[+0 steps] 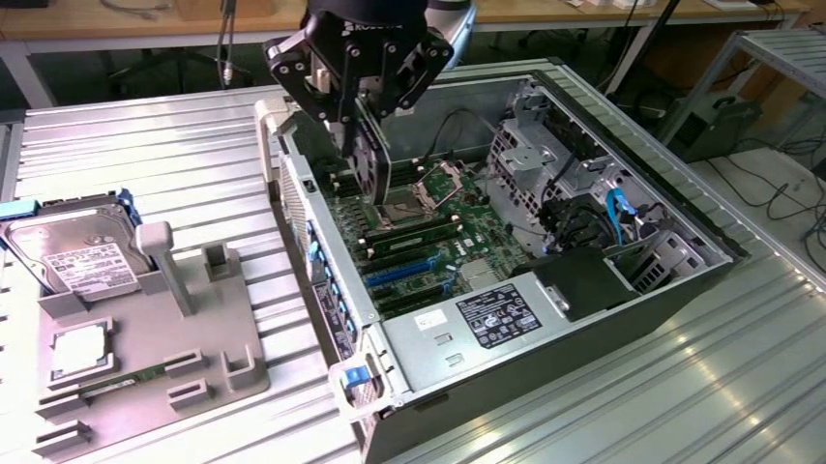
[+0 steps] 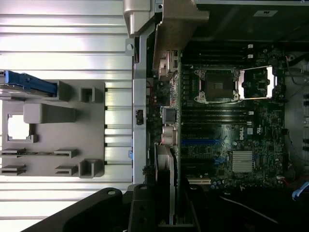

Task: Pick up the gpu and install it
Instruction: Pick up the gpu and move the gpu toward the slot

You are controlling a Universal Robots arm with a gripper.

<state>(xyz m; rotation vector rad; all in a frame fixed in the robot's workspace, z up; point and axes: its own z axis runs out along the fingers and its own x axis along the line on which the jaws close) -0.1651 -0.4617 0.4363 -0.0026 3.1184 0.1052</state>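
The gpu (image 1: pixel 370 159) is a thin black card hanging edge-on, upright, over the motherboard (image 1: pixel 439 246) inside the open computer case (image 1: pixel 703 280). My gripper (image 1: pixel 351 124) is shut on its upper edge, near the case's wall on the exterior view's left. In the wrist view the gpu (image 2: pixel 170 96) runs as a narrow strip with its pale metal bracket (image 2: pixel 176 24) at one end, beside the case wall and above the board. Part of my gripper (image 2: pixel 166 205) shows dark at the frame edge. Blue expansion slots (image 1: pixel 406 273) lie on the board, apart from the card.
A grey fixture tray (image 1: pixel 193 338) on the ribbed metal table holds a silver hard drive (image 1: pixel 80 261), a processor chip (image 1: pixel 80 350) and a green memory stick (image 1: pixel 123 377). In the case are the open processor socket (image 1: pixel 402 198), a power supply (image 1: pixel 481 324), drive cages and cables (image 1: pixel 613 217).
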